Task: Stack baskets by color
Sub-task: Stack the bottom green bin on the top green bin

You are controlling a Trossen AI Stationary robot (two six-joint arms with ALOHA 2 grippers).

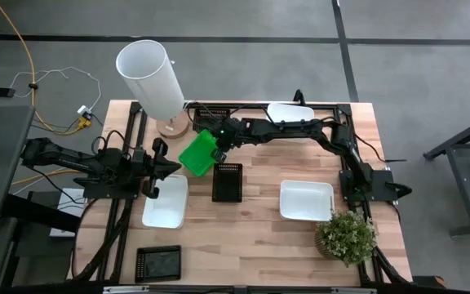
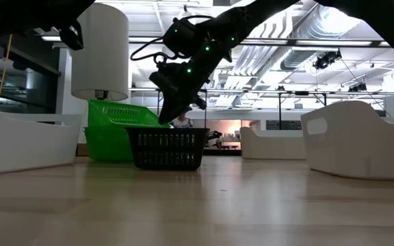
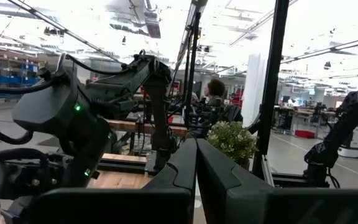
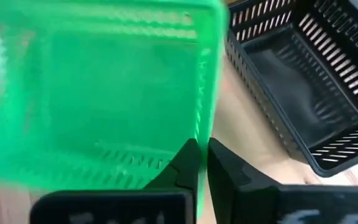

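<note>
Right gripper (image 4: pixel 199 163) pinched on rim of green basket (image 1: pixel 199 152), basket tilted beneath it; black basket (image 1: pixel 227 181) just beside. Lift level, check rim grip firm, clear black basket. Left gripper (image 1: pixel 163 169) closed, empty, over white basket (image 1: pixel 166 204)

A tall white cylinder (image 1: pixel 151 77) stands on a round wooden base (image 1: pixel 172 126) at the far left corner of the wooden surface (image 1: pixel 251 229). A potted green plant (image 1: pixel 346 237) sits near the right edge at the front of the surface. On the grey floor to the left of the surface, a yellow cable (image 1: pixel 24 61) and white wires (image 1: pixel 64 77) run to a small plug (image 1: pixel 84 113). In the left wrist view, a person (image 3: pixel 215 93) shows far back in the room, behind the plant.
</note>
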